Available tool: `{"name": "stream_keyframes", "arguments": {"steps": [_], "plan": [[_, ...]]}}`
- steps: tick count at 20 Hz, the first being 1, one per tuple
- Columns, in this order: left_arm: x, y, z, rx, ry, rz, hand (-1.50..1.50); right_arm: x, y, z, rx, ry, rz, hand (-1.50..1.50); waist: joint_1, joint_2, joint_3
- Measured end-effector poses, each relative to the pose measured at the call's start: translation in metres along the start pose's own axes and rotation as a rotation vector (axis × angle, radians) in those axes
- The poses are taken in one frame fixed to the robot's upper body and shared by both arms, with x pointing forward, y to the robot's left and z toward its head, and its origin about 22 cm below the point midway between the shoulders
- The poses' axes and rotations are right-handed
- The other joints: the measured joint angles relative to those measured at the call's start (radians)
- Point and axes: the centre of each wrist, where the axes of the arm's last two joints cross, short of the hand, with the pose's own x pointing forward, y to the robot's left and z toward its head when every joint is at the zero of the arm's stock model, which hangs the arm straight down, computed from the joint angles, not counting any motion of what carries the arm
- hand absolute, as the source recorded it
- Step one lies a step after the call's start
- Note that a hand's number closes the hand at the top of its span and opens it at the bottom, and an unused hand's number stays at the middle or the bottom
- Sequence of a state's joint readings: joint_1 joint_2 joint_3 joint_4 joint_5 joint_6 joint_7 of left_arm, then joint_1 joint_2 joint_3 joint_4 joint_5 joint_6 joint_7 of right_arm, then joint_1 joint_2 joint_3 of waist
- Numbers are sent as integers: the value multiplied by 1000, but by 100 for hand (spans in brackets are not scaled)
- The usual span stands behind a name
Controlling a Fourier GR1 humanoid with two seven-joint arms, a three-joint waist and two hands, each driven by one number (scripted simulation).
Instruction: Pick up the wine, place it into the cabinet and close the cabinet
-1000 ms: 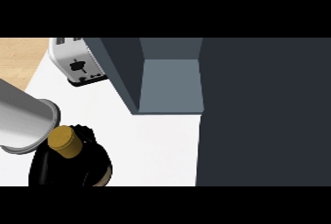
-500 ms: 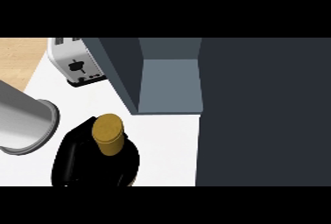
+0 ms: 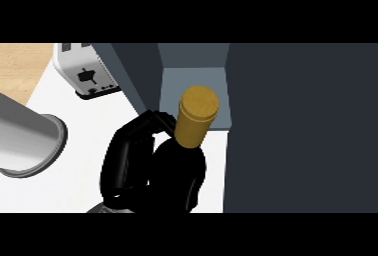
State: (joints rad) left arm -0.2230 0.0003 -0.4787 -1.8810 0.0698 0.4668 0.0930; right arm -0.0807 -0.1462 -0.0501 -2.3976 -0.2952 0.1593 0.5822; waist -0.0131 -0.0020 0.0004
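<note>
The wine bottle [image 3: 177,170] is dark with a gold-capped neck [image 3: 196,117] pointing up toward me. It is held above the white counter [image 3: 81,185], just in front of the cabinet opening. My left hand [image 3: 127,162] is shut on it, coming up from the lower edge with fingers [image 3: 153,121] curled at the base of the neck from the left. The cabinet's grey inside [image 3: 193,82] shows behind the cap. Its dark open door [image 3: 303,130] fills the right side. My right hand does not show.
A silver toaster [image 3: 88,75] stands at the back left beside the cabinet's side wall [image 3: 136,75]. A big grey cylinder [image 3: 26,140] crosses the left edge, close to the view. Wooden floor [image 3: 22,65] lies beyond the counter's left edge.
The bottle has risen and moved right, from the lower left to right before the cabinet opening. The hand's fingers round the neck now show.
</note>
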Motion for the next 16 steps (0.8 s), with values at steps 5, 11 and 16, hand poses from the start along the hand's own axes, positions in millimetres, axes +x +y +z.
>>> {"name": "stream_keyframes", "arguments": {"steps": [5,11,16], "plan": [[2,-20,-24,20,-8,-20,150,2,2,-3,8,-2,-8,-150,-1,1,0],[-5,-34,-43,53,-7,-42,150,2,-4,-1,-9,-2,11,-150,0,1,0],[-12,-42,-50,70,-18,-80,150,2,-6,1,-7,8,21,-150,-1,0,0]]}}
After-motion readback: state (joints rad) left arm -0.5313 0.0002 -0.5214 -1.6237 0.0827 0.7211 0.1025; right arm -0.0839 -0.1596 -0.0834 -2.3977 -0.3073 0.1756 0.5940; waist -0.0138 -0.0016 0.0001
